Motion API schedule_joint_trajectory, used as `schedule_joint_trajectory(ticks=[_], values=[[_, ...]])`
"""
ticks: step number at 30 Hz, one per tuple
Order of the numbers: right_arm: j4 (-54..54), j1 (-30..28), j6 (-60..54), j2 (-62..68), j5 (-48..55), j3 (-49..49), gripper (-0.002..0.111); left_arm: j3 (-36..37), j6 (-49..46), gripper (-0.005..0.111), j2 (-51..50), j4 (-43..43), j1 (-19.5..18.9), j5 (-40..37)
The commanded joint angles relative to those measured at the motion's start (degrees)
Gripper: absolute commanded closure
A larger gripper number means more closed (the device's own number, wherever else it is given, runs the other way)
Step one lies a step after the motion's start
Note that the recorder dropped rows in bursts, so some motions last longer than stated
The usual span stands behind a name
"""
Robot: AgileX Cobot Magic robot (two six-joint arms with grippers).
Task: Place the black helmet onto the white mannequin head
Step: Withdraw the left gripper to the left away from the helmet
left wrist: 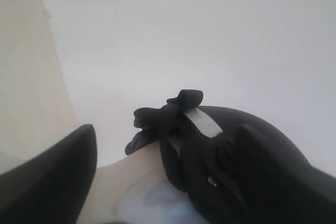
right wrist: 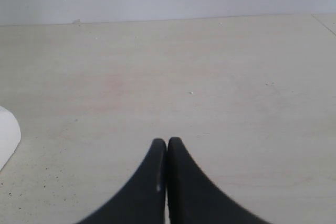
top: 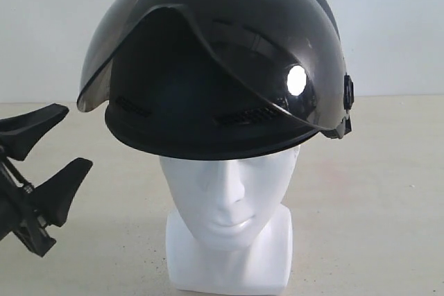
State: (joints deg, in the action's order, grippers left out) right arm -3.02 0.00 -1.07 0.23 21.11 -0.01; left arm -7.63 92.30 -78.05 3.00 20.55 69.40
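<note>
We find the helmet (top: 222, 67) seated on the head (top: 229, 199); placement looks complete. Left tool (top: 78, 136), at eight o'clock of the head, gapes released, empty. Right tool (right wrist: 167, 141) clenched on nothing over the desk (top: 374, 192). Only withdrawal remains.

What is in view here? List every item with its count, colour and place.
black helmet: one, black, sitting on top of the mannequin head, down to the brow
visor: one, smoky tinted, on the helmet's front, raised over the shell
white mannequin head: one, white, upright on the table, centre of the exterior view
table: one, pale beige, under everything
wall: one, white, behind the table
left gripper: one, black, open, empty, left of the helmet and apart from it
right gripper: one, black, shut, empty, over bare table
</note>
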Motion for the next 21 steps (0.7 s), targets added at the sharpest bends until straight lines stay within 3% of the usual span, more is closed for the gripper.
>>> schedule_joint_trajectory(ticks=[1,5,8,16,21], values=[[0.32,-0.14,-0.11,-0.23,-0.70,0.01,0.108,2.28,-4.32,0.046,3.74,-1.32,0.00,0.56],[0.32,-0.14,-0.11,-0.23,-0.70,0.01,0.108,2.54,-10.28,0.071,6.68,-3.52,0.00,0.56],[0.32,-0.14,-0.11,-0.23,-0.70,0.01,0.108,2.54,-15.19,0.100,8.90,-4.36,0.00,0.56],[0.32,0.03,-0.11,-0.23,-0.70,0.01,0.108,2.31,-19.13,0.102,15.36,-3.97,0.00,0.56],[0.32,0.03,-0.11,-0.23,-0.70,0.01,0.108,-1.92,-19.13,0.102,19.12,-4.62,0.00,0.56]])
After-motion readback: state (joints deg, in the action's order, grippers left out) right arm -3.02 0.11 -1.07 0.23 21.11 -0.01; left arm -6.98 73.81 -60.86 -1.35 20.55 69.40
